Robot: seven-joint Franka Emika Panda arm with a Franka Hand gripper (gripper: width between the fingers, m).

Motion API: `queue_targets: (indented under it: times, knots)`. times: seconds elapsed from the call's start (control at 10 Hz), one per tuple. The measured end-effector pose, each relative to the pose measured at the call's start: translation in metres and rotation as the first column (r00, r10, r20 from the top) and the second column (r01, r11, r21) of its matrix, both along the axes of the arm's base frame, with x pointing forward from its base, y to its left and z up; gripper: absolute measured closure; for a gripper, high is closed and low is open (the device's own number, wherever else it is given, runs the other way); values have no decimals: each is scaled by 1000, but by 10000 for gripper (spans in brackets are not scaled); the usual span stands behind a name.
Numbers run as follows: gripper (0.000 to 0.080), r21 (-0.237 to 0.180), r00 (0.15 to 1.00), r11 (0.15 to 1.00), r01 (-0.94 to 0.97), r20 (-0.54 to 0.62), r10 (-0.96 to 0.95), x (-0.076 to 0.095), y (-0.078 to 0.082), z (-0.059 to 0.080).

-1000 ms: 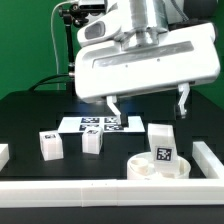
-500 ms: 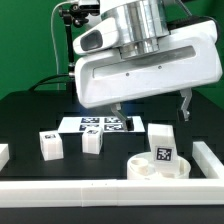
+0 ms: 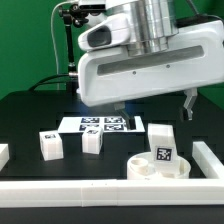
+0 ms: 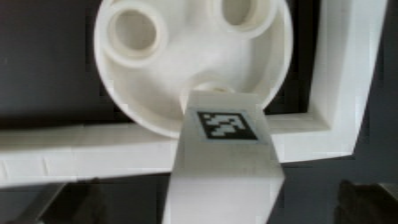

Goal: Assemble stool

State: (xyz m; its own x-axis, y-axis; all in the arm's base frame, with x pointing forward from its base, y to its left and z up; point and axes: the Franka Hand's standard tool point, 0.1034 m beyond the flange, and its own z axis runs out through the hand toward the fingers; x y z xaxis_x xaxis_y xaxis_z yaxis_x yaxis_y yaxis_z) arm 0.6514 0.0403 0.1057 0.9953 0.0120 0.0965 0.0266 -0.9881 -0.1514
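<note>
The round white seat (image 3: 140,168) lies at the exterior view's front right, holes up. One white leg (image 3: 160,142) stands upright in it, tag facing front. Two more legs (image 3: 48,145) (image 3: 92,140) stand on the black table further left. My gripper (image 3: 153,105) hangs open and empty above the standing leg, with one dark fingertip (image 3: 187,103) showing clearly. In the wrist view the leg (image 4: 224,160) rises from the seat (image 4: 178,45) between my two dark fingertips (image 4: 68,203), which stand apart from it.
The marker board (image 3: 100,124) lies flat behind the loose legs. White border rails run along the table's front (image 3: 90,190) and right side (image 3: 210,155). A rail corner shows beside the seat in the wrist view (image 4: 320,130).
My gripper has come down slightly and moved sideways, and its fingers are slightly lower above the leg. The leg stays upright in the seat; the other parts have not moved.
</note>
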Motion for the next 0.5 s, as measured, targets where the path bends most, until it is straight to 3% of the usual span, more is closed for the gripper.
queue_targets:
  times: [0.5]
  knots:
    - [150, -52, 956, 956, -289, 40, 291, 1, -2, 0]
